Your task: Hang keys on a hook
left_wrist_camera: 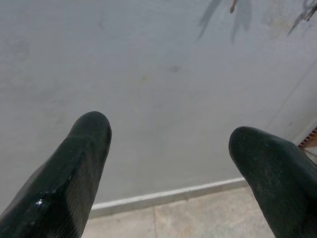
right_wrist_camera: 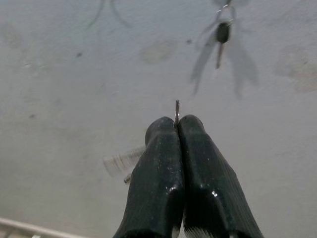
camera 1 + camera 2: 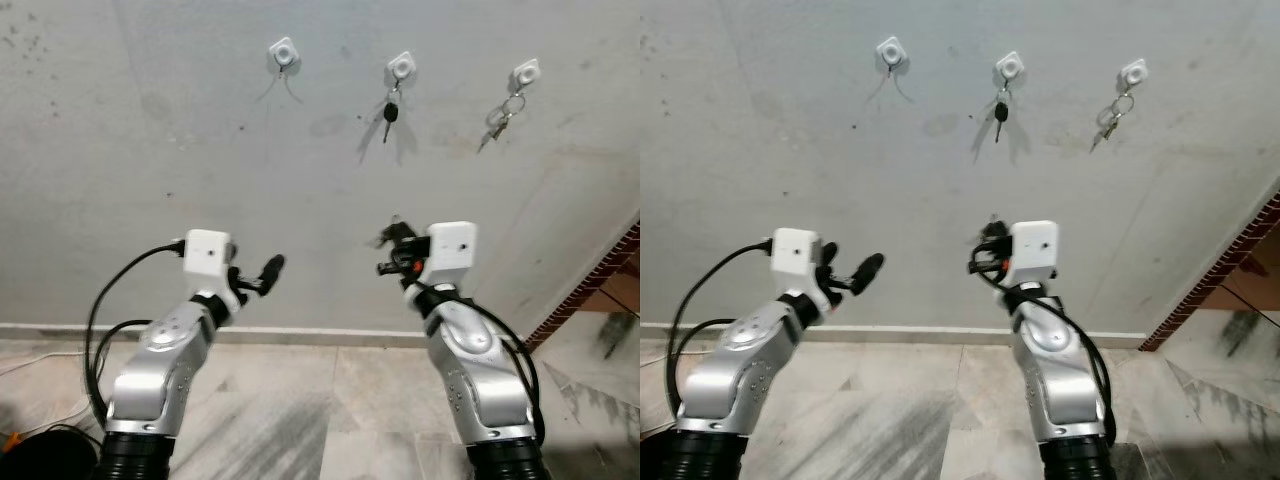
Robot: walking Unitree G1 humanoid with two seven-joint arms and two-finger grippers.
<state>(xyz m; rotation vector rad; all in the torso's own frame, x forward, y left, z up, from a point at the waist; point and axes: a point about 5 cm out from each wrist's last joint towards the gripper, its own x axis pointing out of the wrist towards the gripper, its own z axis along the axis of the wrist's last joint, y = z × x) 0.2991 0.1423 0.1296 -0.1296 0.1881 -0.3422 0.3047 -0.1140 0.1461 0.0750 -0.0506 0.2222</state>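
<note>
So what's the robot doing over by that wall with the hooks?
It is hanging keys. The right gripper is pinched shut on a thin metal key ring, raised toward the wall but short of it. Of three white hooks, the middle hook holds a black-headed key and the right hook holds a silver bunch. The left hook is bare. The left gripper is open, holding nothing.

Matt, stained plaster wall (image 3: pixel 150 150); white plastic hooks (image 3: pixel 283 50); glossy ribbed black fingers (image 2: pixel 158 178)
</note>
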